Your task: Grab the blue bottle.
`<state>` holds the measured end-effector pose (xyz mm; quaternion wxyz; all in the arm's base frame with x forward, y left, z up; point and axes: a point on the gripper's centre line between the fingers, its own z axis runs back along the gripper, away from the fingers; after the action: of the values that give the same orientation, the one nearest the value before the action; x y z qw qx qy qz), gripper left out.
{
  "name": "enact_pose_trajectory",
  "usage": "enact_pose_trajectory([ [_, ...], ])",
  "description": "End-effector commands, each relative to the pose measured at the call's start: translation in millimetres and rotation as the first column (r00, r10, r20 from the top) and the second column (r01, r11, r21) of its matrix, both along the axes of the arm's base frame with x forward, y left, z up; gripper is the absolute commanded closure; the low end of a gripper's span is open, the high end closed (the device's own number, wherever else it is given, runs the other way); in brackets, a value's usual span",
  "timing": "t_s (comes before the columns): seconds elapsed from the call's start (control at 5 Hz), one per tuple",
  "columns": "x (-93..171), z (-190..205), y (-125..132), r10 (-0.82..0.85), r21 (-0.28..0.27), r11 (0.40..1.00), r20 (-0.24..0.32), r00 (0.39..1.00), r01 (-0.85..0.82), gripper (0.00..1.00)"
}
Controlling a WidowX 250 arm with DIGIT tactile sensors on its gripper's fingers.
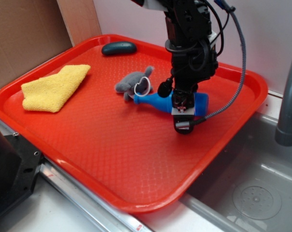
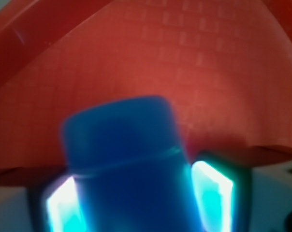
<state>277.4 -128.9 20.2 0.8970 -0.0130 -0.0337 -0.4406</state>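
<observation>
Nearest the wrist camera, the smooth bright-blue plastic bottle (image 2: 124, 159) fills the gap between the two glowing pale finger pads (image 2: 211, 191), one on each side of its cylindrical body; whether they are pressing it yet I cannot tell. From outside, the black gripper (image 1: 183, 104) stands straight down over the bottle, which lies on its side on the red waffle-textured plastic tray (image 1: 112, 154), narrow flared neck pointing at the soft grey plush toy (image 1: 135, 82) just beside it. This looks like the closing step; next comes a firm squeeze, then a lift. Farther off lie a folded yellow terry cloth (image 1: 54, 88) and a dark oval pebble-like object (image 1: 119, 48).
</observation>
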Motion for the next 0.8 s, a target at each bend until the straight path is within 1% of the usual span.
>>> enact_pose_trajectory([
  [0.0,-4,33,18,0.219,0.139,0.965,0.049,0.975,-0.224,1.00],
  [0.2,-27,75,37,0.409,0.139,0.901,0.047,0.912,-0.411,1.00],
  [0.4,-47,104,54,0.566,0.141,0.811,0.050,0.823,-0.567,1.00],
  [0.6,-74,124,77,0.719,0.123,0.687,0.029,0.694,-0.717,1.00],
])
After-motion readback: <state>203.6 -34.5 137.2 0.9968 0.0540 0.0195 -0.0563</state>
